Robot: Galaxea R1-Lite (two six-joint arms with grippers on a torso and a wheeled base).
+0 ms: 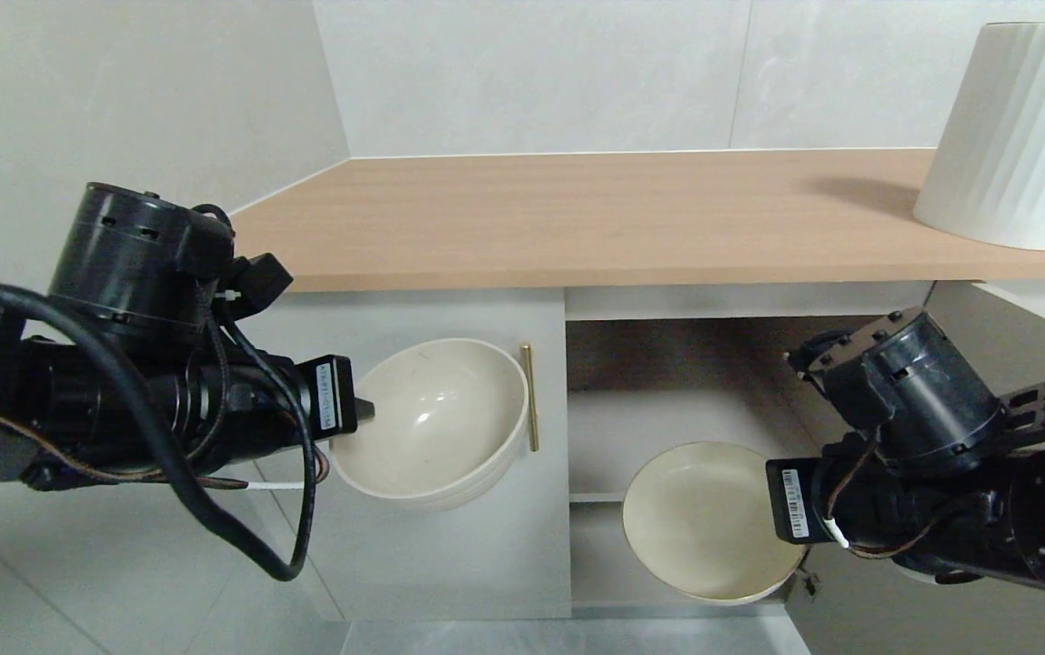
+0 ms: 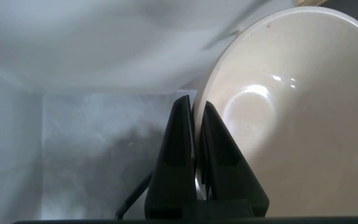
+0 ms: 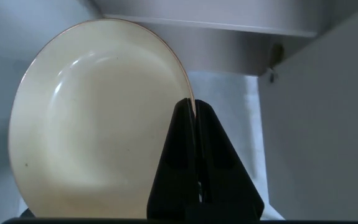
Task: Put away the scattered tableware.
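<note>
A wooden desk runs above and beyond both the left jaws and the right jaws. On it, high above the right jaws, stands a white ribbed cylinder. A closed cabinet door lies behind the left jaws, and its brass handle stands upright between the two jaws. The shelf of the open cabinet lies beyond the right jaws.

A light wooden table runs along pale tiled walls. At the table's right end stands a white ribbed cylinder. Beneath the table, a white cabinet door with a brass handle adjoins an open compartment.
</note>
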